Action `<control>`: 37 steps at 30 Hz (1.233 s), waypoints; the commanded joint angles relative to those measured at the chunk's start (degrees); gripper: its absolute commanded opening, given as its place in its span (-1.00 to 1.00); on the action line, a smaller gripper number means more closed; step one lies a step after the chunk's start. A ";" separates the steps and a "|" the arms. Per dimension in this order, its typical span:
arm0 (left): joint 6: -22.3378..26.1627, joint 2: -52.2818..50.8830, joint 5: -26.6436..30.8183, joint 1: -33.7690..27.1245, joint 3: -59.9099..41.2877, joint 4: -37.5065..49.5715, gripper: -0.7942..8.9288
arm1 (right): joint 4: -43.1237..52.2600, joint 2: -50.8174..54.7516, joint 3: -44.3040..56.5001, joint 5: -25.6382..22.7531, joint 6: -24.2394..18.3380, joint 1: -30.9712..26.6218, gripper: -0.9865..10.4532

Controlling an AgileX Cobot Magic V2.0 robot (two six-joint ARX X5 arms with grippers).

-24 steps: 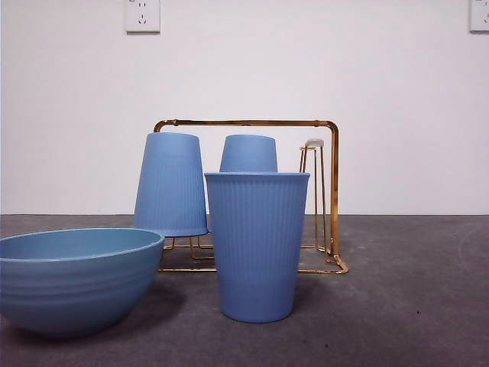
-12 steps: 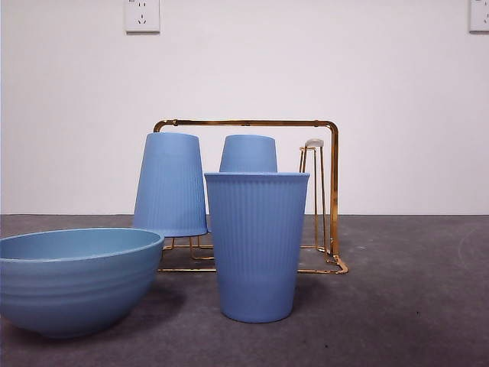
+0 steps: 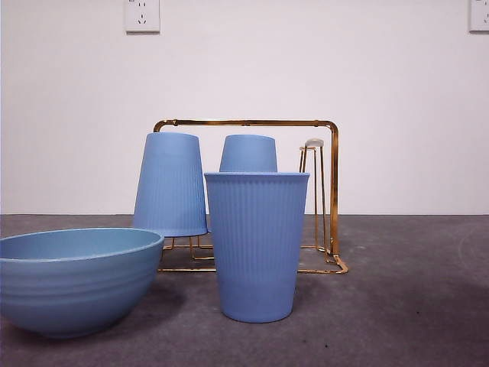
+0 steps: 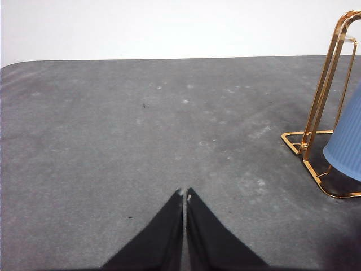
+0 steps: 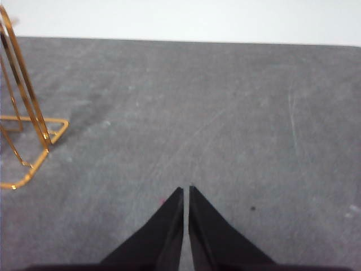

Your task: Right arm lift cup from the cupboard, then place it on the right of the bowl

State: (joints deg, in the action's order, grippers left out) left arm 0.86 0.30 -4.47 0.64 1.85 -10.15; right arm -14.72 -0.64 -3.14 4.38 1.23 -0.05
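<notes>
Bowl (image 3: 72,279) seen at left on bench (image 3: 412,306). Cup (image 3: 257,245) stood upright just right of bowl, in front of cupboard (image 3: 334,191); two more cups inverted on pegs. Placement judged done. Left claw (image 4: 185,195) closed, nothing held. Right claw (image 5: 185,192) closed, empty, over bare bench, clear of cupboard. Retreat best kept high, cup left undisturbed.

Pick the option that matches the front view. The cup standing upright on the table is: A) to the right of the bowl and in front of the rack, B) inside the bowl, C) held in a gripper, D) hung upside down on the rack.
A: the upright cup stands mouth up on the table, right of the bowl and in front of the gold rack; no gripper is on it.
</notes>
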 commanded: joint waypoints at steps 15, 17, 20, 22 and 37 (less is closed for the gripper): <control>0.57 -0.11 -0.13 -0.04 -1.14 -0.20 -0.83 | 5.75 0.44 2.49 1.62 -1.09 -0.02 -0.80; 0.59 -0.11 -0.13 -0.04 -1.14 -0.20 -0.82 | 5.75 0.44 2.49 1.62 -1.09 -0.02 -0.80; 0.57 -0.11 -0.13 -0.04 -1.14 -0.20 -0.82 | 5.75 0.44 2.49 1.62 -1.09 -0.02 -0.80; 0.57 -0.11 -0.13 -0.04 -1.14 -0.20 -0.82 | 5.75 0.44 2.49 1.62 -1.09 -0.02 -0.80; 0.57 -0.11 -0.13 -0.04 -1.14 -0.20 -0.82 | 5.75 0.44 2.49 1.62 -1.07 -0.02 -0.80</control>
State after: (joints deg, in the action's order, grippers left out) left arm 0.86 0.30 -4.47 0.64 1.85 -10.13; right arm -9.50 -0.25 -1.04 6.00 0.40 -0.05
